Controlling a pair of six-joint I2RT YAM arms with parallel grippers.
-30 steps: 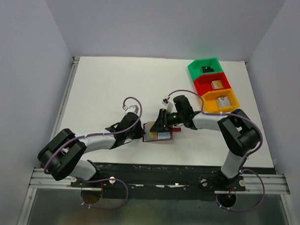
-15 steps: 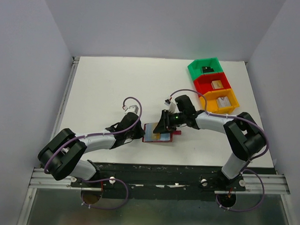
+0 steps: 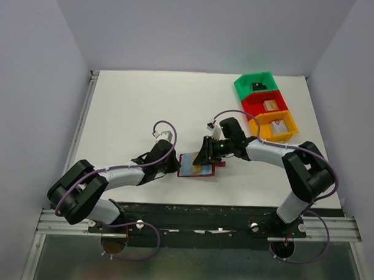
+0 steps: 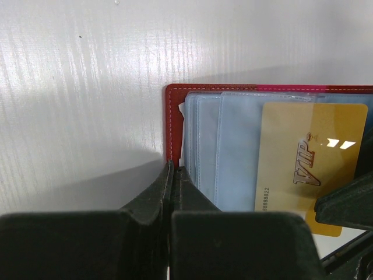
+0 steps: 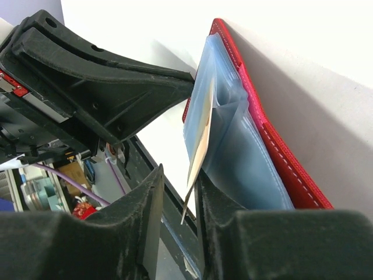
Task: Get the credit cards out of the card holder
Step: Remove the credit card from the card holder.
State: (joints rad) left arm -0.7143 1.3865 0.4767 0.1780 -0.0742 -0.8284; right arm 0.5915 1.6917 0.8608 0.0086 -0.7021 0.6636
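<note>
1. Right now the holder (image 3: pixel 192 169) lies open on the table (image 3: pixel 145 108) between the two pairs of fingers. Its light blue lining faces up inside a red border.
2. The left fingers (image 3: pixel 175 167) are closed tight, with their tips at the holder's left red edge. Whether they pinch that edge or only press on it cannot be told.
3. The right fingers (image 3: pixel 206 158) stand a little apart, astride one corner of the card (image 4: pixel 303 157). It is gold, printed "VIP", and juts from a blue sleeve (image 4: pixel 233 151). It leans against one finger, and a gap shows on its other side.
4. Just across the holder from the right fingers, the dark body of the left pair stands close. Well beyond the right fingers and to their right sit a green bin (image 3: pixel 241 86), a red bin (image 3: pixel 248 106) and an orange bin (image 3: pixel 257 128), packed together in a row.
5. The right arm covers the holder's far right part from above. The sleeves overlap, so their contents cannot be made out. The small items in the bins are too small to name.
6. The table is white and matte, with pale grey walls on three sides. A black rail at its near edge carries both arm bases, and purple cables loop along the arms.
</note>
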